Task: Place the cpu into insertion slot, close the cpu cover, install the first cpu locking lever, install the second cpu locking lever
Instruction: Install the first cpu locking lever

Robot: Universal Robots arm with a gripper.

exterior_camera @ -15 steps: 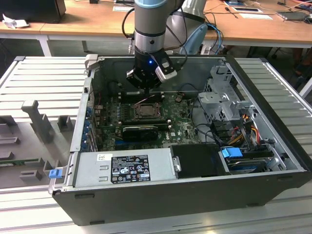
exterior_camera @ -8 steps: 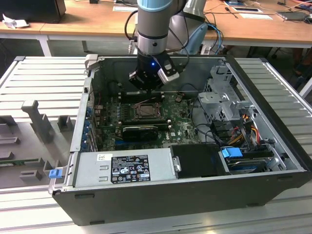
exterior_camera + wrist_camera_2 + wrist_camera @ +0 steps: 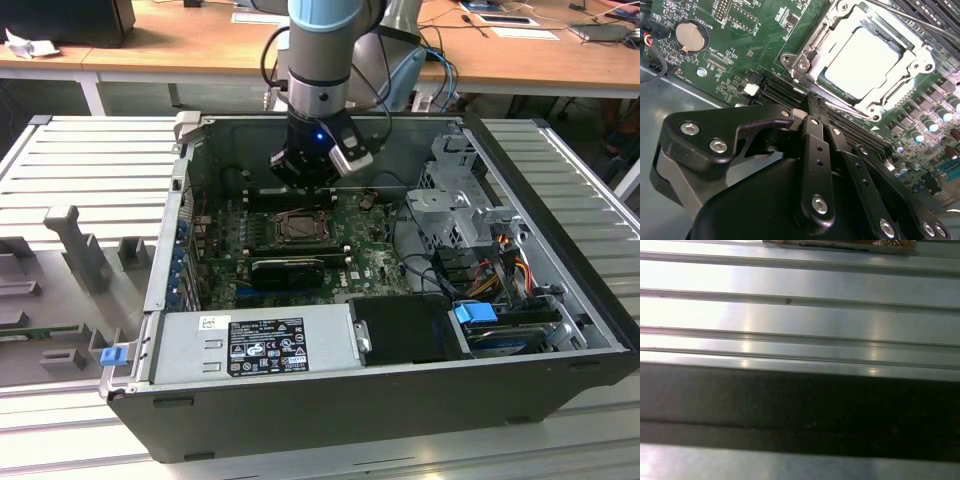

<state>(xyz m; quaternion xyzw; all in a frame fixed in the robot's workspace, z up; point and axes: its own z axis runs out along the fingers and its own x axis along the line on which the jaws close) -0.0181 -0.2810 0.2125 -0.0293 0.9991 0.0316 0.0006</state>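
In the second wrist view the cpu (image 3: pixel 867 57) shows its pale silver top lying flat in the insertion slot (image 3: pixel 298 228) on the green motherboard. The cpu cover (image 3: pixel 816 47), a silver frame plate, lies down around the chip. A thin dark rod (image 3: pixel 920 20) crosses past the socket's corner. My gripper (image 3: pixel 812 102) is shut with nothing between its black fingers, its tip hanging just off the socket's edge over the memory slots. In the exterior view the gripper (image 3: pixel 308 180) hovers inside the open computer case, just behind and above the socket.
A black graphics card (image 3: pixel 288 268) lies in front of the socket, with the grey power supply (image 3: pixel 265 345) nearer still. The drive cage (image 3: pixel 455 200) and cables (image 3: pixel 500 260) fill the case on the exterior view's right. A coin battery (image 3: pixel 690 37) sits on the board. Ribbed metal table (image 3: pixel 800 315).
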